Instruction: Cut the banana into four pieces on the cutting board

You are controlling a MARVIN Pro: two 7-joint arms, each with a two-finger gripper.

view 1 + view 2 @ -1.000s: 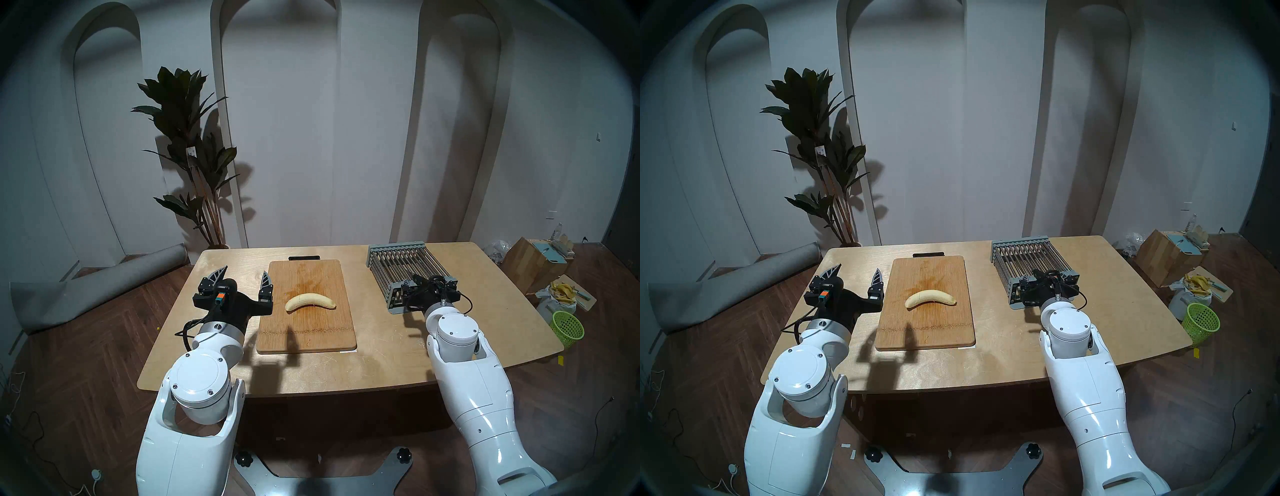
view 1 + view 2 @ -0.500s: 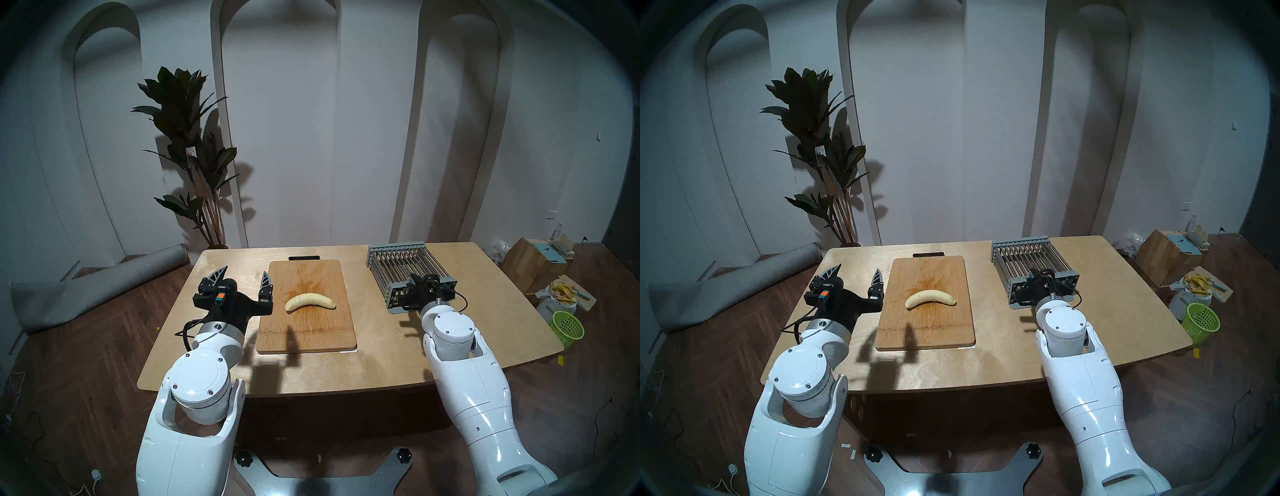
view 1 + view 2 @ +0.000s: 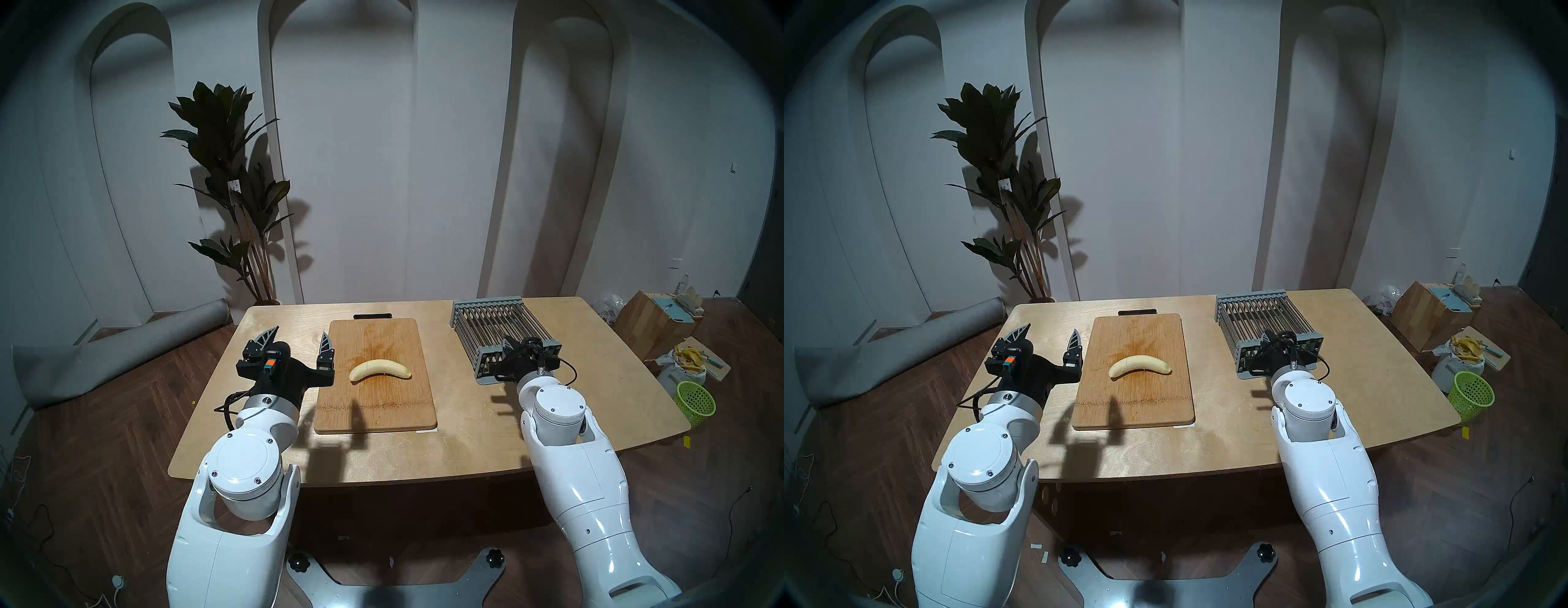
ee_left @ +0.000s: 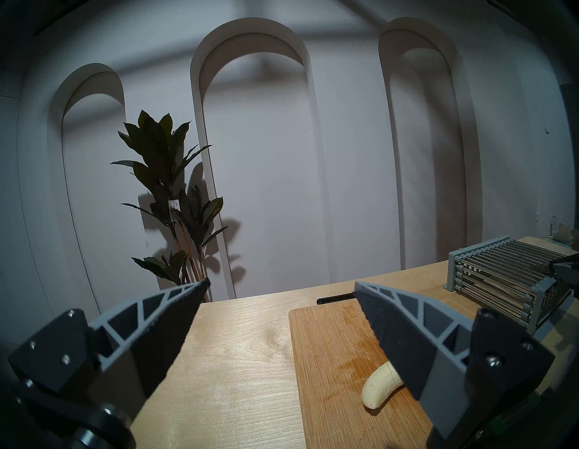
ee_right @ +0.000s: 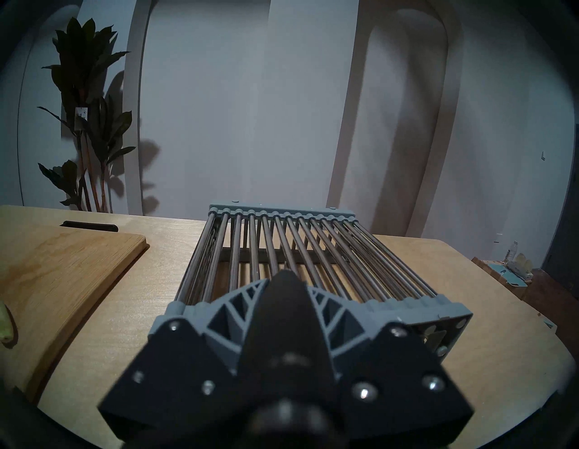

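Observation:
The banana (image 3: 379,368), peeled, pale and whole, lies across the middle of the cutting board (image 3: 382,412) on the table; both also show in the right head view, banana (image 3: 1139,365) and cutting board (image 3: 1136,409). My left gripper (image 3: 299,333) is open and empty, hovering just left of the board; in the left wrist view (image 4: 281,282) its right finger partly covers the banana (image 4: 380,388). My right gripper (image 3: 511,343) is shut over the near end of a grey metal rod rack (image 3: 492,322); in the right wrist view (image 5: 285,277) I see the rack's near edge held between its fingers.
A black slot (image 3: 372,316) sits behind the board. On the floor to the right are a green basket (image 3: 695,401), banana peels (image 3: 689,354) and cardboard boxes (image 3: 645,322). A plant (image 3: 237,191) and a rolled mat (image 3: 119,348) are to the left.
My right arm shifted slightly left, then back a little right, over the rack's near end. The left arm, banana and board have not moved.

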